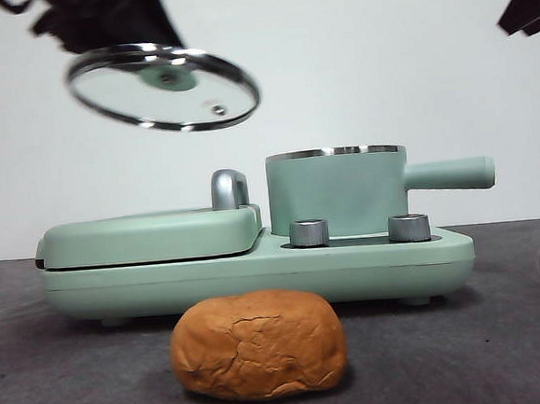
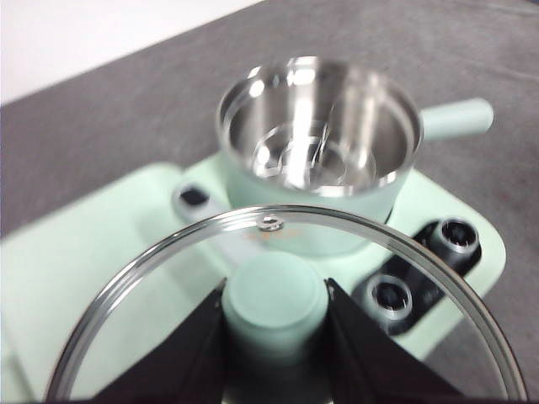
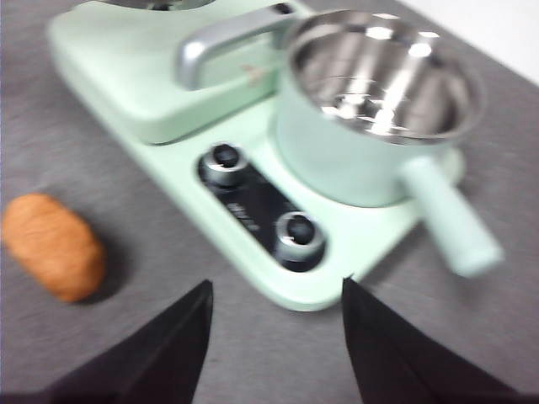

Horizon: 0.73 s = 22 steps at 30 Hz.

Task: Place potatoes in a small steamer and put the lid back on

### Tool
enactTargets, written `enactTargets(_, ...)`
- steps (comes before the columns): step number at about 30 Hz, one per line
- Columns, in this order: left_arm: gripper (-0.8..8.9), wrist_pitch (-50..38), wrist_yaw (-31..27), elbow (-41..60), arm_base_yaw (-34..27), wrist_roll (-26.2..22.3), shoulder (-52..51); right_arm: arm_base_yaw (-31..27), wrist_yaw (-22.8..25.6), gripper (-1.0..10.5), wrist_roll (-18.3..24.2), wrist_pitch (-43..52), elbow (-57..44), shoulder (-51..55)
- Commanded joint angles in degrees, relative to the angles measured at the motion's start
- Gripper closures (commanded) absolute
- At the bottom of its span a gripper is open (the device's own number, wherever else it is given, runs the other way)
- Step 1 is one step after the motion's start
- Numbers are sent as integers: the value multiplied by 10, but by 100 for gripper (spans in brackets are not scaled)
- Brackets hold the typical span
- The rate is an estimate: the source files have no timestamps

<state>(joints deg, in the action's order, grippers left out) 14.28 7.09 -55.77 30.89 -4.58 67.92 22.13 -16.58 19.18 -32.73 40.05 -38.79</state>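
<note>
The bread [image 1: 259, 345], an orange-brown cracked lump, lies on the dark table in front of the appliance; it also shows in the right wrist view [image 3: 52, 245]. The mint-green steamer pot [image 1: 337, 191] stands uncovered on the appliance's right side, its steel inside empty [image 2: 318, 135] [image 3: 383, 76]. My left gripper [image 2: 274, 324] is shut on the knob of the glass lid [image 1: 162, 86] and holds it tilted in the air above the flat griddle, up and left of the pot. My right gripper [image 3: 276, 337] is open and empty, above the table to the right of the pot.
The mint-green appliance base [image 1: 257, 270] carries a closed flat griddle plate [image 1: 151, 236] with a steel handle [image 1: 229, 188] on its left half and two steel knobs [image 1: 309, 233] at the front. A white wall stands behind.
</note>
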Motion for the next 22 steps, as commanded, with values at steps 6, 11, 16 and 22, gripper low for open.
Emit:
enactTargets(6,804,1,-29,64,-22,45,-124,90,-42,669,-5,16,10,-77)
enactTargets(11,804,38,-31,64,-42,44,-161,139,-44,668,-3,57,10,-139)
enactTargets(16,804,49,-31,64,-56,44,-178,183,-45,579,9,98,10,-211)
enactTargets(22,804,48,-31,64,-64,42,-179,221,-44,566,12,140,10,-293)
